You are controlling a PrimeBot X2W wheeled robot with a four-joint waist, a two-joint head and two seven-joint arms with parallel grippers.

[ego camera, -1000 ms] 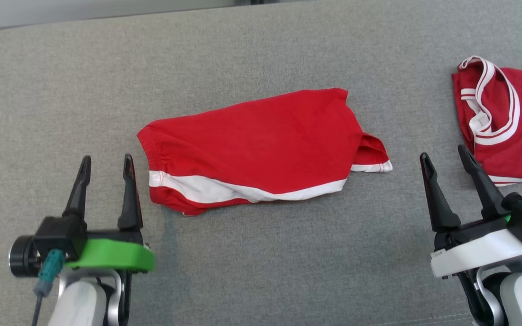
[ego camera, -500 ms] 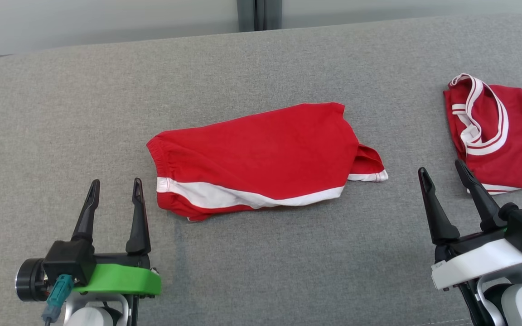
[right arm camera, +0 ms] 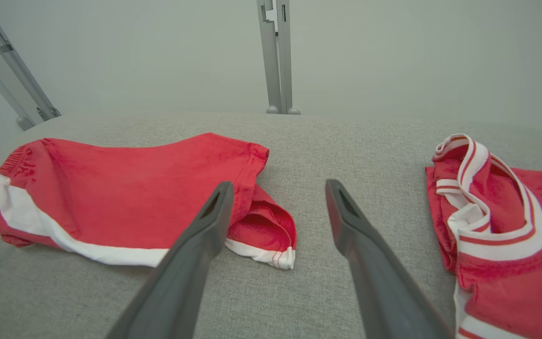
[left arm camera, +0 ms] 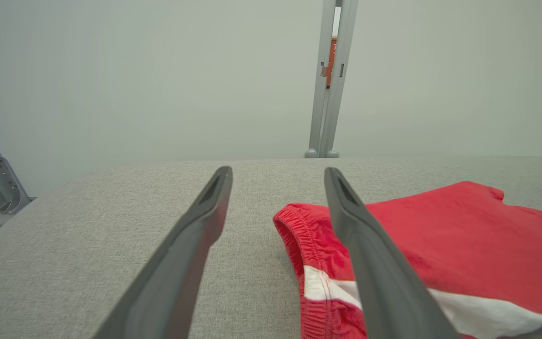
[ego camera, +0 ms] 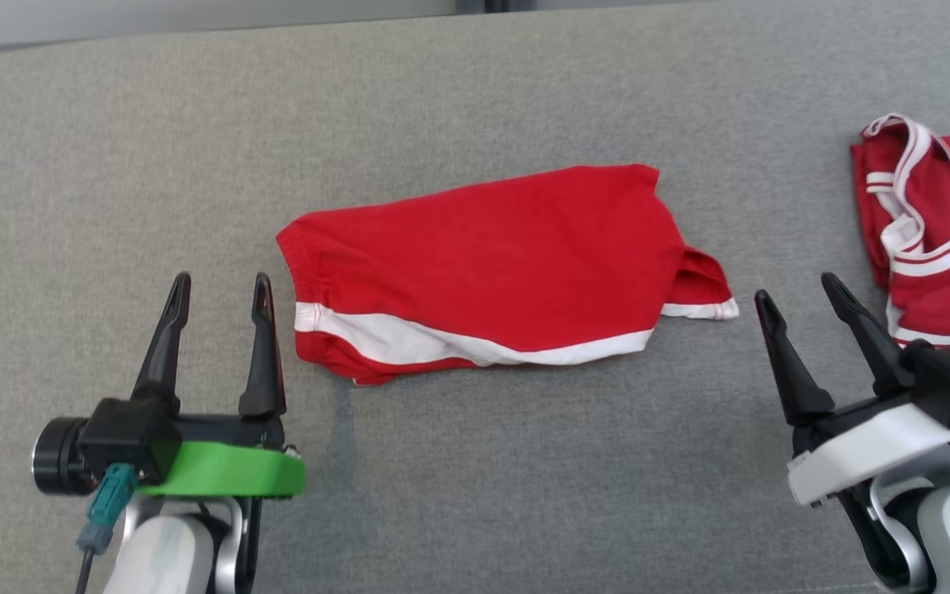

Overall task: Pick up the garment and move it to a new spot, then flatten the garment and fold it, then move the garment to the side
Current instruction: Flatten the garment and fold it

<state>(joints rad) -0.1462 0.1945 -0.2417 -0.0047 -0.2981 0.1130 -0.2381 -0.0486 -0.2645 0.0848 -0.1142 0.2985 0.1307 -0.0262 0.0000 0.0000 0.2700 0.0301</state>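
1. The red shorts (ego camera: 483, 264) lie rumpled on the bench (ego camera: 475, 495); the folding is still to do.
2. The left hand (ego camera: 221, 280) sits just beside the shorts' waistband, the right hand (ego camera: 795, 287) near their hem: both spread, empty.
3. Remaining, I'd say: flattening the shorts, folding them, then shifting them aside.

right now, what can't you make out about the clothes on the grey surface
- red jersey: head view's right edge cuts off its far side.
- red shorts: top layer hides most of the lower leg, head view.
- waistband: partly behind a finger of the left gripper, left wrist view.
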